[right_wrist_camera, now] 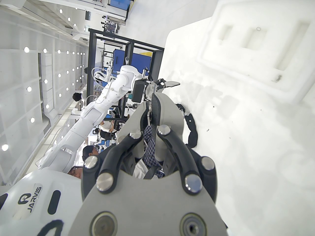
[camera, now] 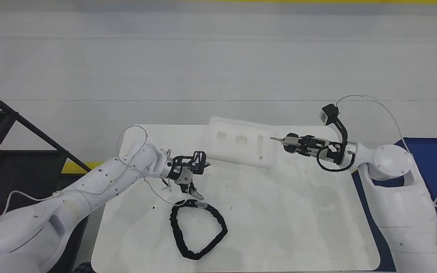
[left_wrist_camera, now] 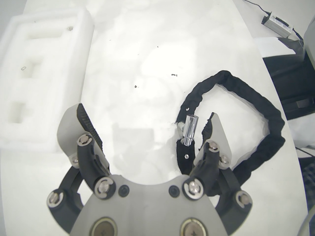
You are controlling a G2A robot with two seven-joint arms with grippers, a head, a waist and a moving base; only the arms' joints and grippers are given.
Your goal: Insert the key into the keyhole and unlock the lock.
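Open left jaws hang over the chrome cylinder (left_wrist_camera: 190, 130) of the black fabric-sleeved chain lock (left_wrist_camera: 246, 91), near left; right jaws, far right, pinch the small metal key (camera: 275, 138). Insertion looks unstarted; likely next: clamp cylinder, align key.

The left gripper (left_wrist_camera: 146, 111) is spread wide; the black chain lock (left_wrist_camera: 246, 94) has its chrome cylinder (left_wrist_camera: 190, 129) between the jaws, close beside one.

Bright overhead light, white table (camera: 287, 222) washed out, soft shadows.
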